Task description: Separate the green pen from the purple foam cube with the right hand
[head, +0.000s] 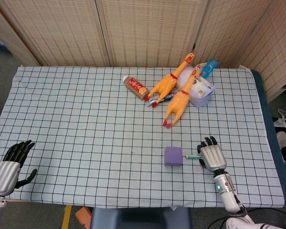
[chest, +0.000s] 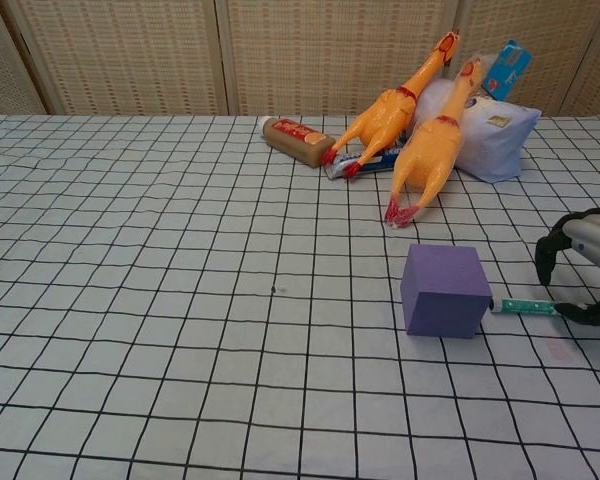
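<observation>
The purple foam cube (head: 173, 156) (chest: 445, 290) sits on the checked cloth right of centre. Against its right side lies the green pen (head: 191, 156) (chest: 523, 306), with only its left end showing. My right hand (head: 210, 155) (chest: 583, 268) is arched over the pen's right part, fingers on the far side and thumb on the near side, apart from the pen as far as I can see. About a pen-end's length separates the hand from the cube. My left hand (head: 10, 165) rests open at the table's near left corner, holding nothing.
Two rubber chickens (head: 177, 102) (chest: 425, 160) lie at the back right, with a brown bottle (head: 136, 87), a tube (head: 162, 98), a white bag (head: 202, 90) and a blue packet (head: 209, 67). A woven screen (head: 148, 28) stands behind the table.
</observation>
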Robot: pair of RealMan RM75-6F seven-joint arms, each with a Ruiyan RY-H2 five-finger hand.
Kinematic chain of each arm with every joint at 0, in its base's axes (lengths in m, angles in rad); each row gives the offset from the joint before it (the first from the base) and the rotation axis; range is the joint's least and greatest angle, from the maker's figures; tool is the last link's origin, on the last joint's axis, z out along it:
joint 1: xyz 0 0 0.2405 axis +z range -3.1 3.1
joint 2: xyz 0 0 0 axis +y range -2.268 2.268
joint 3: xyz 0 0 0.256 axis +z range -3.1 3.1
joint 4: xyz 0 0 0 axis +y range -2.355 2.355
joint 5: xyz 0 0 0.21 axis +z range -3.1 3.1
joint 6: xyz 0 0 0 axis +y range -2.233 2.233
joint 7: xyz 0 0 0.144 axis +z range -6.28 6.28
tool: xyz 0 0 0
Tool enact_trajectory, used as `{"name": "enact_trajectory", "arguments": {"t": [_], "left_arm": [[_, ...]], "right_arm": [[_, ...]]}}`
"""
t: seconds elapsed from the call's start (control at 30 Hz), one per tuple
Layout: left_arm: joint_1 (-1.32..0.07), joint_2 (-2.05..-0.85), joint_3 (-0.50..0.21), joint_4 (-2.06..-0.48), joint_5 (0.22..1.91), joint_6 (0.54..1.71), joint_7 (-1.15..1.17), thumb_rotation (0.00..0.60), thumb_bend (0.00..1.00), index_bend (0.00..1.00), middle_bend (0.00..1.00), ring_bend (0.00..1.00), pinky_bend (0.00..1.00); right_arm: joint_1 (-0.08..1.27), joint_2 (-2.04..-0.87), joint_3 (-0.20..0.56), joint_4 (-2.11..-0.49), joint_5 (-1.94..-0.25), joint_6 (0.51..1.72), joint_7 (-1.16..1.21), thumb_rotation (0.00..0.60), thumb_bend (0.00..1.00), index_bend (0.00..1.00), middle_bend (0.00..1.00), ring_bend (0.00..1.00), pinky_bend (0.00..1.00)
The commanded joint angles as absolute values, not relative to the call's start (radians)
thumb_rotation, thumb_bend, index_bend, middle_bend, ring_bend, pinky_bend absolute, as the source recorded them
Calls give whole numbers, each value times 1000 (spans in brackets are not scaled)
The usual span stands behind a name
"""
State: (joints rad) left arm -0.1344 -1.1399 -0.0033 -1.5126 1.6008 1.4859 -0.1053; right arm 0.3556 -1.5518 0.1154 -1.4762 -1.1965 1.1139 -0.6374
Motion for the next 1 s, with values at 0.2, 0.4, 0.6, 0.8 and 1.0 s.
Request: {"name": "enact_trajectory", "arguments": {"t": [0.2, 0.4, 0.6, 0.8, 1.0], "left_arm": [[-138, -1135, -1, -1509, 1602, 1482, -128, 600, 374, 0, 0, 0, 78], [-141, -1133, 0, -1506, 1606, 1481, -142, 600, 376, 0, 0, 0, 77], [-145, -1135, 0, -1504, 1603, 1473, -141, 600, 376, 0, 0, 0, 78], [-145, -1136, -1, -1503, 1597, 1473, -137, 600, 378, 0, 0, 0, 77], [-146, -1135, 0, -1503, 1597, 1471, -140, 600, 377, 0, 0, 0, 78]], "right_arm": [[382, -1581, 110, -1478, -1138, 1111, -711, 600, 237, 470, 362, 128, 123], [389, -1588, 98, -1479, -1117, 1121, -739, 600, 237, 470, 362, 129, 127], [396, -1590, 88, -1482, -1097, 1126, -759, 600, 238, 473, 362, 140, 132], [404, -1597, 79, -1476, -1087, 1127, -765, 600, 237, 486, 366, 161, 143], [407, -1606, 72, -1468, -1091, 1138, -761, 600, 237, 561, 420, 216, 173]]}}
